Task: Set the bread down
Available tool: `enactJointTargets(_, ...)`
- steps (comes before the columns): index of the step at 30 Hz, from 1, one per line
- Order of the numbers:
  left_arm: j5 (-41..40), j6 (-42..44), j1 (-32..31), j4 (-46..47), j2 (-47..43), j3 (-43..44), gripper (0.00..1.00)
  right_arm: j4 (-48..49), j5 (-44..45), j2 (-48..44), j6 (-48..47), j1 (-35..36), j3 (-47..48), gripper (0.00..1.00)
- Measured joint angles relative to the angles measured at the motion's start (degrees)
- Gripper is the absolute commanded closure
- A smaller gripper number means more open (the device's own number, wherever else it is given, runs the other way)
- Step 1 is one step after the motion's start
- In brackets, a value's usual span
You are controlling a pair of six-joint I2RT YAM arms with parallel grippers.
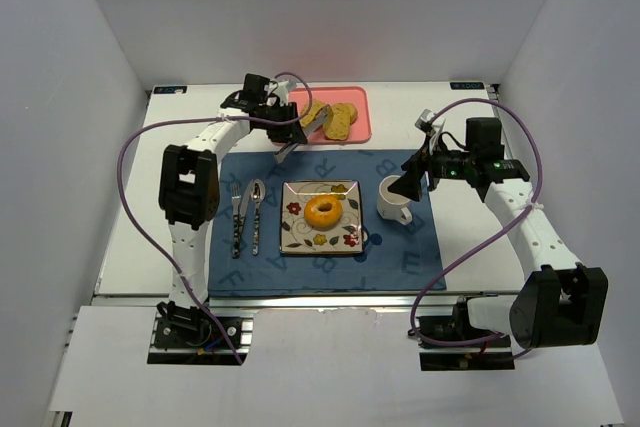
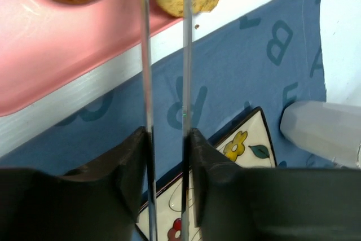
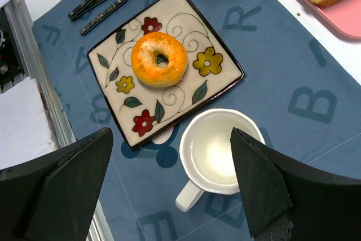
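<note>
The bread point(image 3: 159, 58) lies in the middle of the flowered plate point(image 3: 221, 77), nothing touching it. The right gripper point(image 3: 170, 132) hangs above plate and white mug point(image 3: 217, 150), spread wide and empty. The left gripper point(image 1: 285, 150), by the pink tray point(image 1: 362, 112), shows a narrow gap, holding a pair of tongs.

Over the plate point(image 1: 345, 235): you are getting open air above the bread point(image 1: 323, 211).
Right side: the mug point(image 1: 394, 199) is standing just beside the rim, with the right gripper point(image 1: 410, 185) hanging over it.
Left side: the fork point(image 1: 236, 215) and spoon point(image 1: 257, 209) are lying near, with bare mat point(image 1: 400, 257) between.
Far side: the left gripper point(image 1: 302, 141) is hovering between the tray point(image 1: 362, 112) and the plate.
</note>
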Motion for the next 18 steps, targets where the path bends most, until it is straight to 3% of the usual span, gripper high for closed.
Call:
enactJointTargets(2,0.1,0.0,-0.2,0.0,0.0,0.0,0.67,0.0,0.0,0.0,0.0,0.0,0.0,0.11)
enactJointTargets(3,0.2,0.0,-0.3,0.0,0.0,0.0,0.77,0.0,0.0,0.0,0.0,0.0,0.0,0.11)
enactJointTargets(8,0.4,-0.2,-0.4,0.1,-0.1,0.0,0.95,0.0,0.0,0.0,0.0,0.0,0.0,0.11)
enactJointTargets(13,1.2,-2.2,-0.4,1.8,-2.9,-1.9,1.00,0.0,0.0,0.0,0.0,0.0,0.0,0.11)
enactJointTargets(18,3.5,-4.2,-0.4,4.3,-11.8,-6.1,1.00,0.0,0.0,-0.3,0.0,0.0,-0.7,0.11)
